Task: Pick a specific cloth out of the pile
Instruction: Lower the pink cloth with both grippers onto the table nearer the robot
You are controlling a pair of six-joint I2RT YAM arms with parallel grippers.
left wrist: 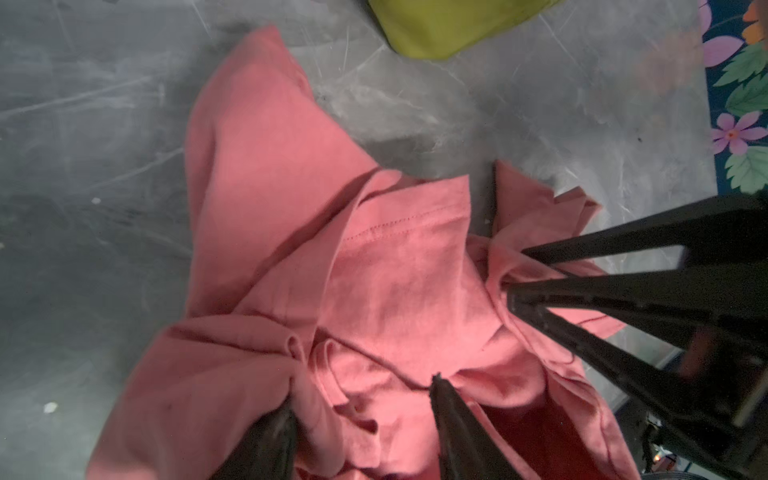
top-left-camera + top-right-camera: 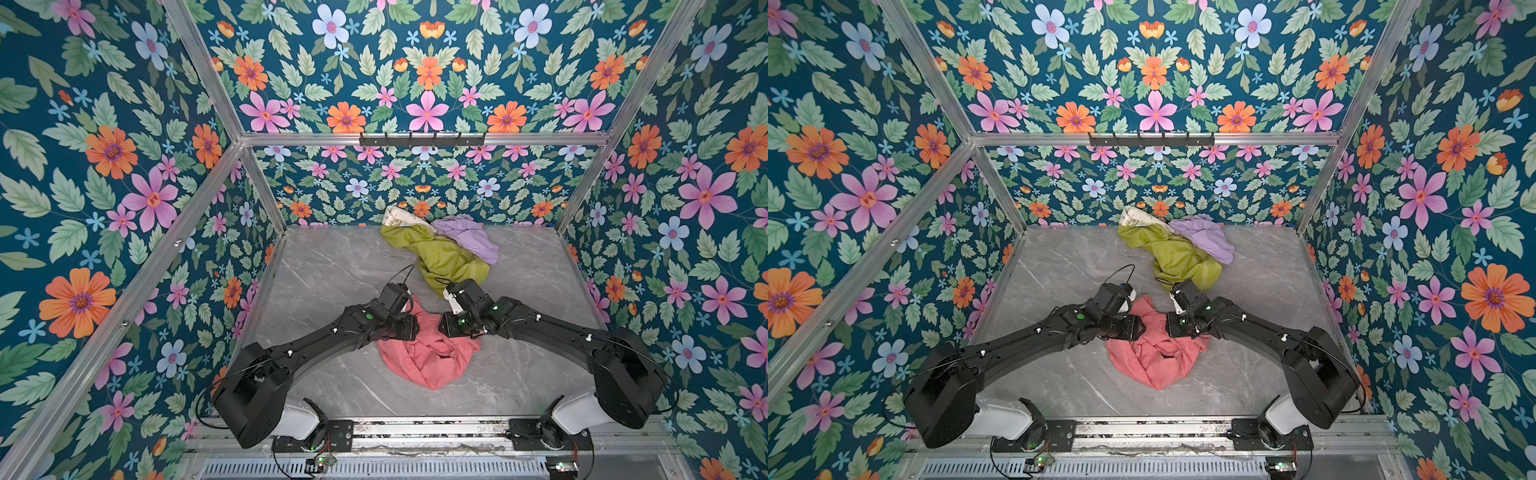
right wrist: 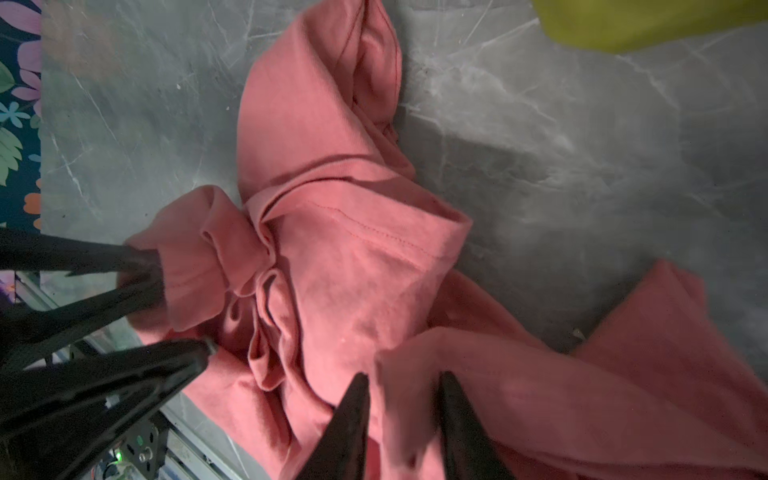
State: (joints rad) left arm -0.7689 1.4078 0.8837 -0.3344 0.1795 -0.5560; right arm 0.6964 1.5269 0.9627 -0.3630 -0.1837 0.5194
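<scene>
We see the left tool (image 1: 361,395) w/ fingers well apart, tips down in the crumpled salmon-pink cloth (image 2: 432,361). Folds sit btwn them, not pinched. The right tool (image 3: 404,376) is also apart but narrower, w/ one fold of the same cloth filling the gap. The fabric is blurred there, so we can't tell how firmly it touches. In the left wrist view the right tool's fingers (image 1: 602,245) come in from the side, tips at a gathered bit of the cloth.

Both tools point down and face each other across the cloth, nearly meeting at ctr. Behind them the left arm (image 2: 316,345) and right arm (image 2: 552,328) reach in from the near corners of the counter (image 2: 332,270), elbows bent, forearms angled inward, wrists tipped down.

The cloth lies at front ctr of the counter, apart from the pile (image 2: 440,249) at the far edge by the back wall (image 2: 415,178). In the pile: olive-green cloth (image 2: 444,257), lilac cloth (image 2: 473,239), cream patterned cloth (image 2: 401,218). Bare counter shows btwn the cloth and the olive-green cloth.
</scene>
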